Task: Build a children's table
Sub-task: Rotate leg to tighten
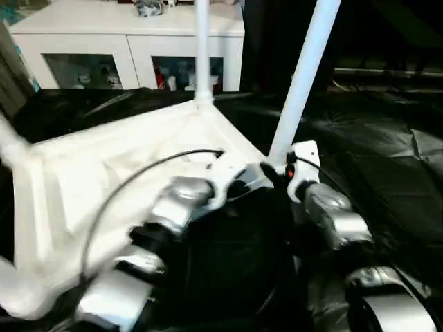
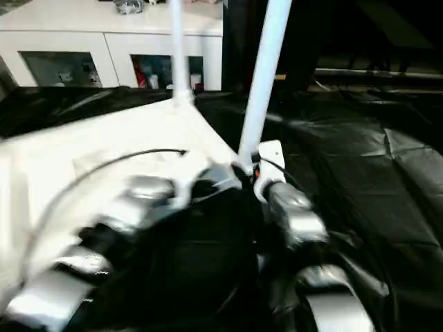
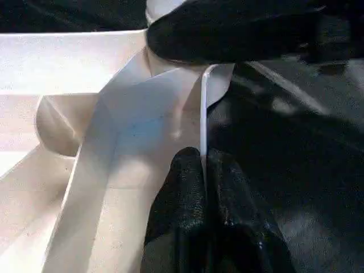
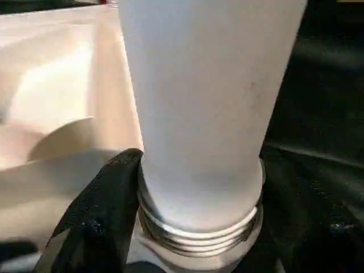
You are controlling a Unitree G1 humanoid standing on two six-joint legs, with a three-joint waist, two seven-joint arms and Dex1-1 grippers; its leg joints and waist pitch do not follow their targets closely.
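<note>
Table top lies upside down on black sheeting, ribbed underside up, tilted. Two legs counted standing in corner sockets: far leg upright at the far corner, near leg leaning slightly at the corner nearest the grippers. A third white shape at the top's far-left edge, too blurred to name.

Left gripper: fingers pressed together, pinching the thin side wall of the table top, just beside the near corner socket.

Right gripper: fingers spread around the base of the near leg; one black finger touches the leg just above its threaded end. The other finger is visible on the right side of the leg. Threads are partly exposed above the socket.

Surface: black crinkled sheeting all round, open beyond the right gripper. Behind: one white cabinet with glass doors, small figures inside, well apart from the table top. Dark background beside it.
</note>
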